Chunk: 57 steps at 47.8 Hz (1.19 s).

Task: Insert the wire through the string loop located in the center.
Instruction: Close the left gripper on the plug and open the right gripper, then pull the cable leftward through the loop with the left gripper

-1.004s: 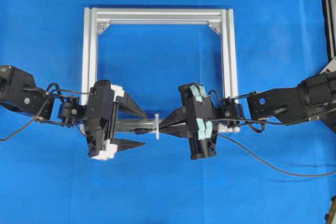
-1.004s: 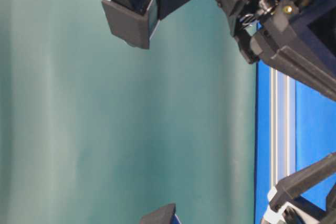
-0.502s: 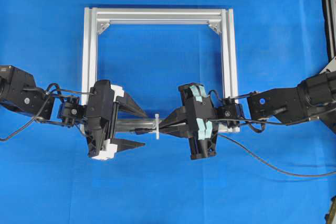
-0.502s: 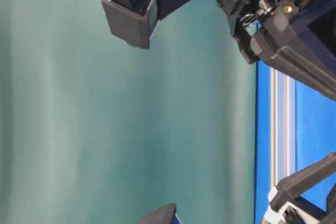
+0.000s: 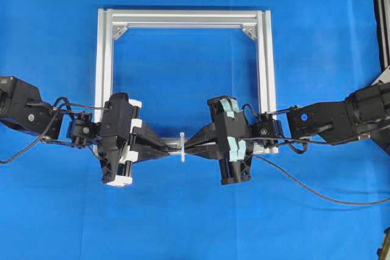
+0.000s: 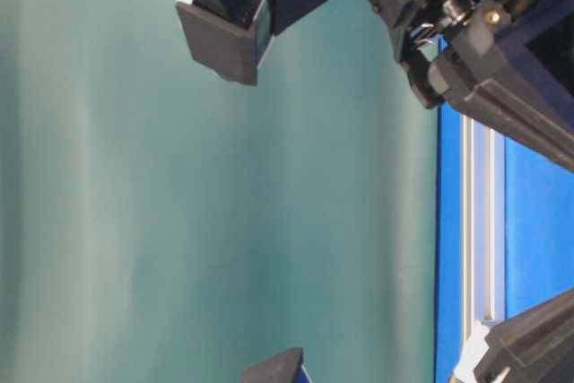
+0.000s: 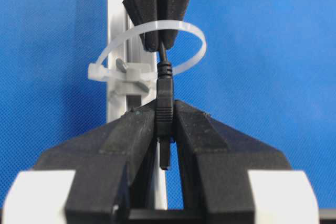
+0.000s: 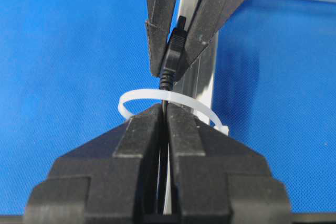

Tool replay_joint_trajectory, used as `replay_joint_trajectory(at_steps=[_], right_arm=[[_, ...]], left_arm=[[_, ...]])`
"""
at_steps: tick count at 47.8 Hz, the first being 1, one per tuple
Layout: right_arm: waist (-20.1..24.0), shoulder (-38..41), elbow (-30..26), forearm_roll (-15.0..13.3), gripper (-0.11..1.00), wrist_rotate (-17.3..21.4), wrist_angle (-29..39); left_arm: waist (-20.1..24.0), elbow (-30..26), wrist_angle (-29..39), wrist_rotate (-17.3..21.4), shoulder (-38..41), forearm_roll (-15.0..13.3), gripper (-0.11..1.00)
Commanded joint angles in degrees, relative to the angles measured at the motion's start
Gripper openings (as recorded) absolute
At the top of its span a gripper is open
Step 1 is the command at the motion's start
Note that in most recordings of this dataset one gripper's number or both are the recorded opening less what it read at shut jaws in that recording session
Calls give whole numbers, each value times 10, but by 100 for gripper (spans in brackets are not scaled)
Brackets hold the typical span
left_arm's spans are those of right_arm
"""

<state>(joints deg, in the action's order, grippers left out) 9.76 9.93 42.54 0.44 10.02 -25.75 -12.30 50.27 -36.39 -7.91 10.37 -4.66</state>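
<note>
At the middle of the frame's near rail (image 5: 152, 144), the two tools meet nose to nose over the string loop (image 7: 157, 38), a thin white tie standing up from the rail. The wire (image 8: 164, 109) already passes through it: the right tool (image 8: 164, 116) is pressed together on the thin black cable just short of the loop, and the plug (image 7: 164, 111) at the wire's tip sits on the far side, where the left tool (image 7: 165, 124) pinches it between its dark fingers (image 7: 131, 129). From the overhead view, the rest of the wire trails away across the blue bench (image 5: 195, 223) to the right.

The step in hand looks like the hand-over. To do it well, the left tool should keep a firm, square hold on the plug body, not its narrow neck, before the right tool lets go. Only then should the left draw back along the rail's line, straight and level, so the cable slides through the loop without dragging it sideways or bending it flat. The right tool should spread just enough to free the cable and stay clear of the tie.

No containers are in view.
</note>
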Motion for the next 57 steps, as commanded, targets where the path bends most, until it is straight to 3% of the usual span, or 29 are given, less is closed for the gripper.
replay_joint_trajectory(at_steps=[1, 12, 18, 21, 31, 33, 40, 57], right_arm=[[2, -8, -4, 0, -3, 1, 4], [2, -8, -4, 0, -2, 1, 9], [2, -8, -4, 1, 6, 4, 15], [2, -8, -4, 2, 17, 4, 19], [2, -8, -4, 4, 78, 4, 20], [2, -8, -4, 4, 84, 4, 21], [2, -8, -4, 4, 75, 4, 22], [3, -12, 1, 4, 75, 4, 22]], left_arm=[[0, -4, -3, 0, -10, 0, 7], [0, -4, -2, -1, -11, -1, 7], [0, -4, -3, -1, -11, 0, 7], [0, -4, -2, -1, -11, -1, 7], [0, -1, -2, 0, -18, 0, 7], [-1, 0, -2, 0, -18, 0, 7], [0, 2, -2, 0, -24, 0, 7], [0, 61, 8, 2, -71, -1, 7]])
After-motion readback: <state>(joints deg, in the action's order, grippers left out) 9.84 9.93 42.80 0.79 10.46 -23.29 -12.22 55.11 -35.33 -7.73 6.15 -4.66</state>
